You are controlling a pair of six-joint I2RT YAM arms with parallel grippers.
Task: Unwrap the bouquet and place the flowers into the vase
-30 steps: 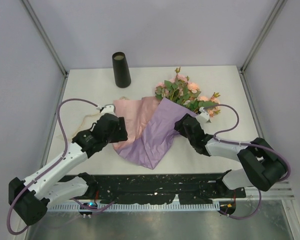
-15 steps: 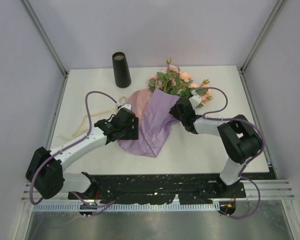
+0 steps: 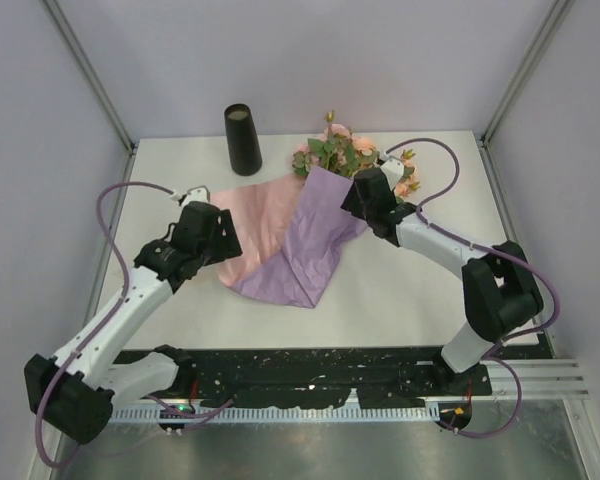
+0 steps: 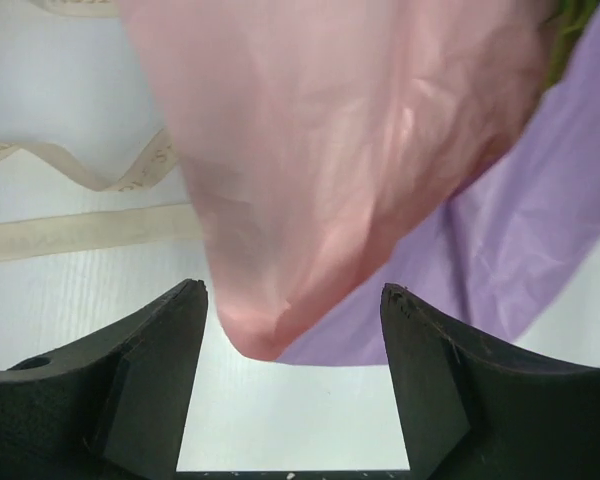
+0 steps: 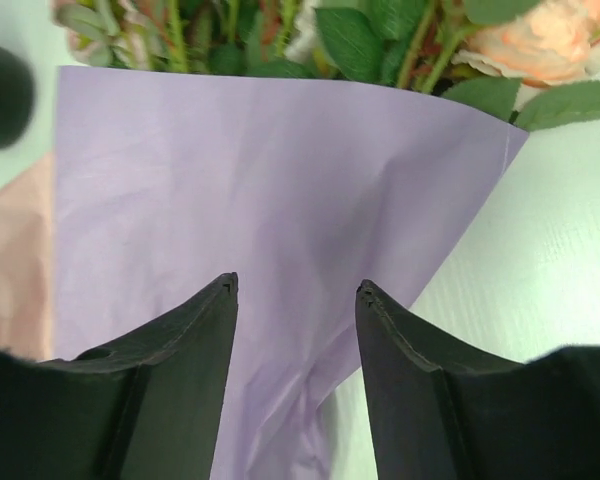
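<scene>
Left gripper (image 4: pixel 292 291) has its jaws spread apart. A rounded fold of the pink sheet (image 4: pixel 330 170) sits in the gap between them, touching neither finger as far as the wrist view shows. Off to its left, loose cream ribbon (image 4: pixel 80 232) lies on the table (image 4: pixel 290 420). Well beyond it stands the vase (image 3: pixel 243 140), upright. Right gripper (image 5: pixel 297 283) is also parted, clamped on nothing, poised over the purple paper (image 5: pixel 260 180); whether it touches the paper I cannot tell. Just ahead of its fingertips the flowers (image 5: pixel 540 45) poke out of the wrap, the bouquet (image 3: pixel 325 200) lying on the table.
</scene>
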